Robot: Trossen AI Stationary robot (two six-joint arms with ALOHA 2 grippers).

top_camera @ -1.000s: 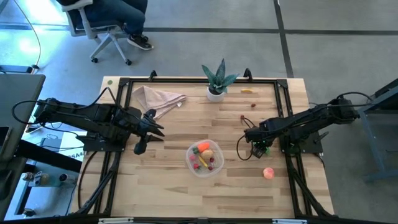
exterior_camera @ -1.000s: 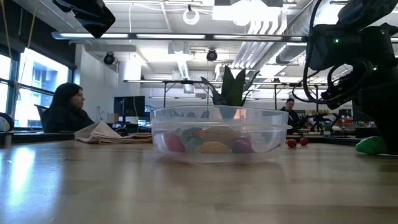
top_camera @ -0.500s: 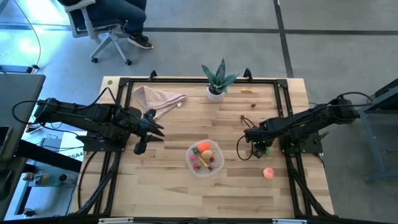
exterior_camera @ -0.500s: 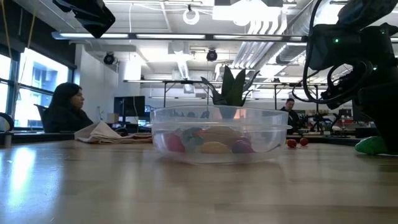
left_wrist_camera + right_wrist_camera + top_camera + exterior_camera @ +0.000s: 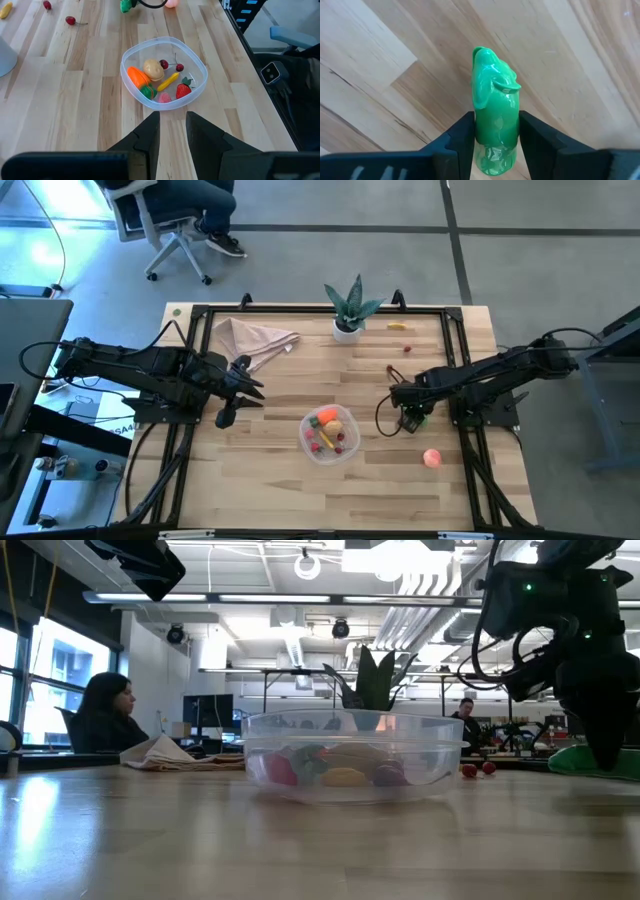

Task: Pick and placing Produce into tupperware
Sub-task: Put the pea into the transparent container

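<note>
1. right gripper [image 5: 404, 420]: positioned to the right of the tupperware [image 5: 329, 434], above the wooden table [image 5: 270, 480]. its two dark fingers [image 5: 457, 137] are closed against both sides of a green cucumber [image 5: 493, 120]; the piece stands out forward between them.
2. in the low view the cucumber shows as a green shape at the right edge, below the right arm's dark body.
3. left gripper [image 5: 228, 416]: waits to the left of the tupperware, apart from it. its fingers [image 5: 146, 135] stand a narrow gap apart with nothing between them.
4. tupperware: sits near the middle of the table, toward the front edge. inside lie an orange carrot [image 5: 137, 78], a beige rounded piece, a yellow piece, a strawberry and small red cherries.
5. pink peach [image 5: 431, 458]: on the table, right of the tupperware and nearer the front than the right gripper.
6. yellow banana [image 5: 397, 326]: near the back edge, beside the potted plant [image 5: 348, 308]; small red pieces [image 5: 407, 348] lie just in front of it.
7. beige napkin [image 5: 255, 338]: back left of the table.
</note>
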